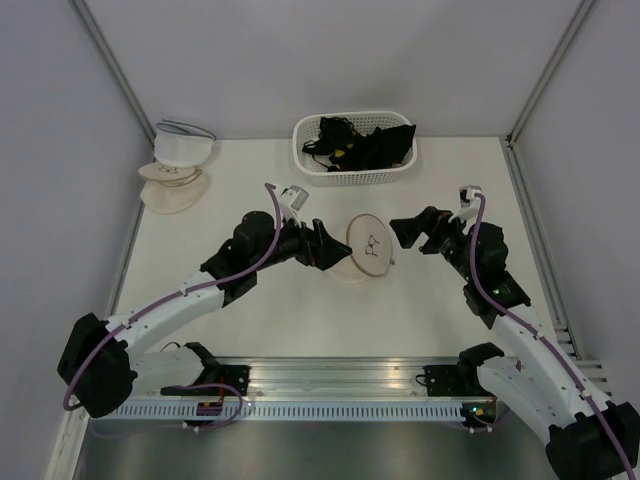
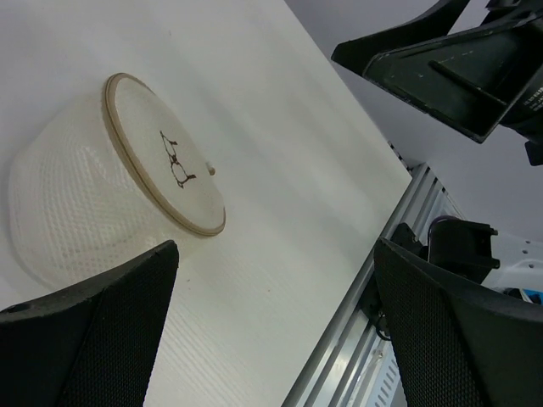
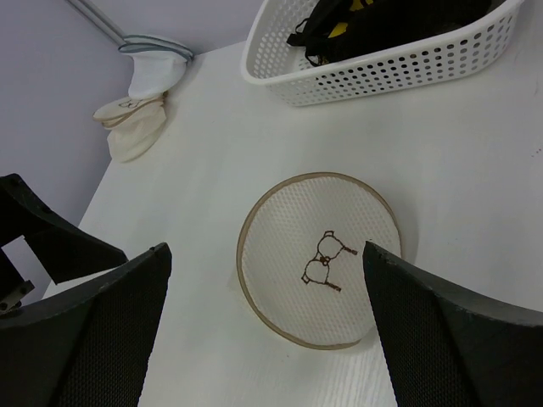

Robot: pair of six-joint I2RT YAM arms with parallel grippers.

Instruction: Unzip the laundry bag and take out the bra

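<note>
On the white table (image 1: 240, 190), the round cream mesh laundry bag (image 1: 366, 248) sits tipped on edge, dome just ahead of the spread left gripper (image 1: 328, 247), hooped face toward the also-spread, slightly farther right gripper (image 1: 405, 234).

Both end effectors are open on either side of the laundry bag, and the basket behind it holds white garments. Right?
Not quite. The garments in the basket are black, as the top external view shows. The rest holds: the left end effector and right end effector are open either side of the laundry bag.
</note>
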